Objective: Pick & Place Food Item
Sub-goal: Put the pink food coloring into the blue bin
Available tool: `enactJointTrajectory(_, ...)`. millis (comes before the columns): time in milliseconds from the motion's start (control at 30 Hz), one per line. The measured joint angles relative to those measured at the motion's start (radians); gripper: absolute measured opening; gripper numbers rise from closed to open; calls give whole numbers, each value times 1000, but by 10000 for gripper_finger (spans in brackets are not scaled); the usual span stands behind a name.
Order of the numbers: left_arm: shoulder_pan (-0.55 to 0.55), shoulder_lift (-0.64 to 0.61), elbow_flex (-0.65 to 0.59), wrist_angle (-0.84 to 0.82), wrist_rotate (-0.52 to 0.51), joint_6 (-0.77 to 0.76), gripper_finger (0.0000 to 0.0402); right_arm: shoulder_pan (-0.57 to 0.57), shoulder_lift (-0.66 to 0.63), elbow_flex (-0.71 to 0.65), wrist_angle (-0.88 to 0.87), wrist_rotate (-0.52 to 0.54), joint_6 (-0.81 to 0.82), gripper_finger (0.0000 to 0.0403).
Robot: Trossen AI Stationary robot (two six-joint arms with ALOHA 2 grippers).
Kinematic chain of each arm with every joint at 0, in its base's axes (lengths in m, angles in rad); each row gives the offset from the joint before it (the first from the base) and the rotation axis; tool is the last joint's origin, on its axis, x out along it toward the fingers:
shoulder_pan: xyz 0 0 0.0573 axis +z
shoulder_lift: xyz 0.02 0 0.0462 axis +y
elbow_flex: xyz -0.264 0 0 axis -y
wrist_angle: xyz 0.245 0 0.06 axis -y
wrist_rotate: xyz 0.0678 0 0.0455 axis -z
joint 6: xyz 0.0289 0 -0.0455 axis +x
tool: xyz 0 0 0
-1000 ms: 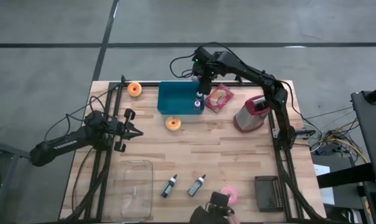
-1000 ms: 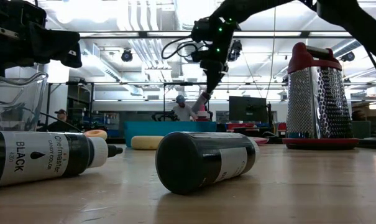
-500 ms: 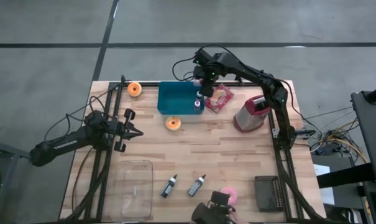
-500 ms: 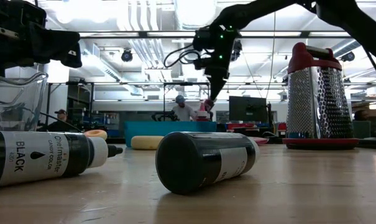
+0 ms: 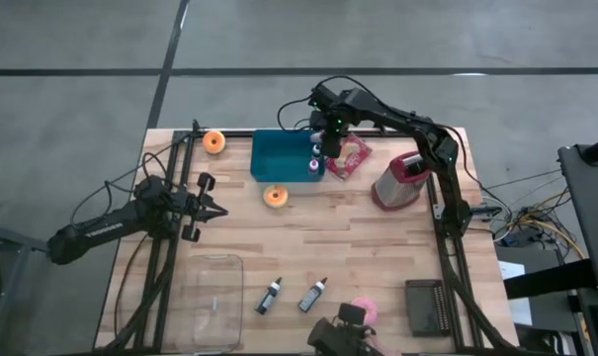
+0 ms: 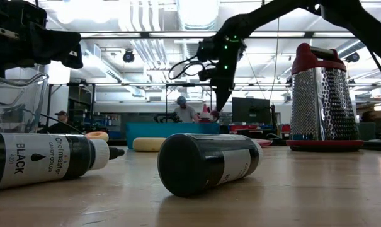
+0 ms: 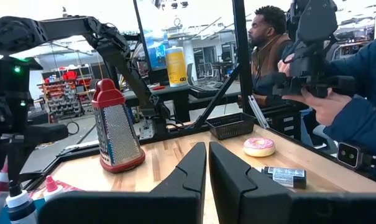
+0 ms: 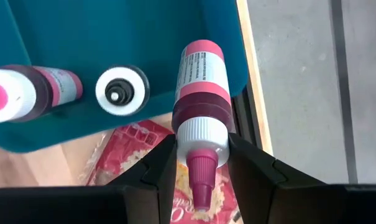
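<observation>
While the right gripper (image 8: 200,167) pinches the pink bottle (image 8: 200,106) at its collar, the bottle looks light, rigid and slick; the left gripper (image 7: 207,168) idles closed at nine o'clock.

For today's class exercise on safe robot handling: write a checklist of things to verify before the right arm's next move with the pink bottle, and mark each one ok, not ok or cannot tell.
1. Right claw grips the pink squeeze bottle with white cap on both sides: ok.
2. Bottle is over the teal plastic bin: ok, at its right edge.
3. Room in the bin beside the two small bottles already standing there: ok.
4. Red snack packet lies outside the bin: ok.
5. Left claw shut, waiting far from the bin: ok.
6. How far the bottle hangs above the bin floor: cannot tell.
</observation>
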Motion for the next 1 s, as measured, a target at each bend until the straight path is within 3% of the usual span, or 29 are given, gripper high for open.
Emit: enactJointTrajectory(1000, 0, 0, 0, 0, 0, 0, 26, -7, -2, -91, 107, -23, -60, 119)
